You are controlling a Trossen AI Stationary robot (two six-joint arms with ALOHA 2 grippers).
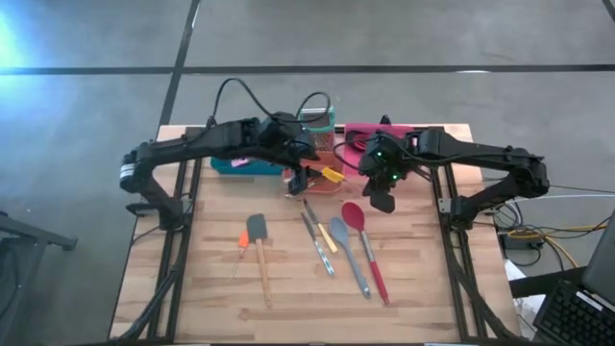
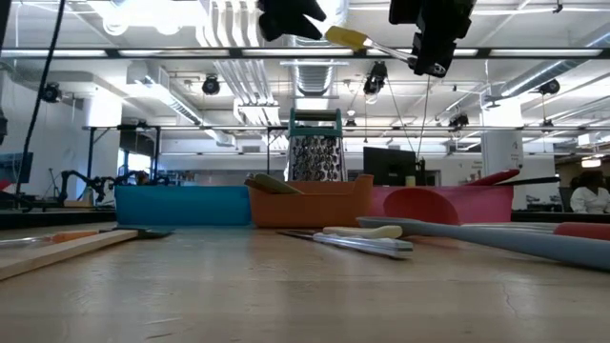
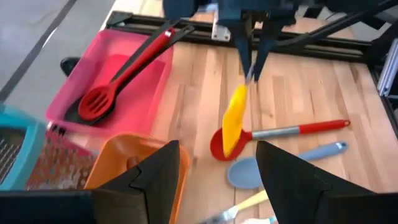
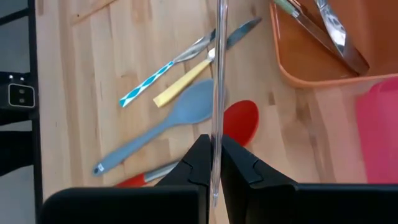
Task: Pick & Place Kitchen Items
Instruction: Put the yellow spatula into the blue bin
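Right gripper [image 3: 254,65] clamps thin metal tool with yellow head [image 3: 234,118], held in air above red spoon [image 1: 354,217], near orange rectangular bin [image 3: 140,163]. Left gripper [image 1: 300,176] open beside it.

Yellow-headed tool [image 3: 234,122]: metal end hidden betw. right gripper [image 3: 253,73] fingers in left wrist view; in right wrist view only its thin shaft shows, head cut by top edge. In low view both arms cut off at top. Red spoon [image 4: 239,122]: handle mostly hidden behind the fingers in right wrist view. Orange bin [image 4: 323,53]: cut by frame edge, contents partly out of view, type can't tell. Mesh holder [image 3: 12,146] cut at edge in left wrist view. Small orange item [image 1: 242,239] by the spatula [image 1: 258,248]: too small to ID.
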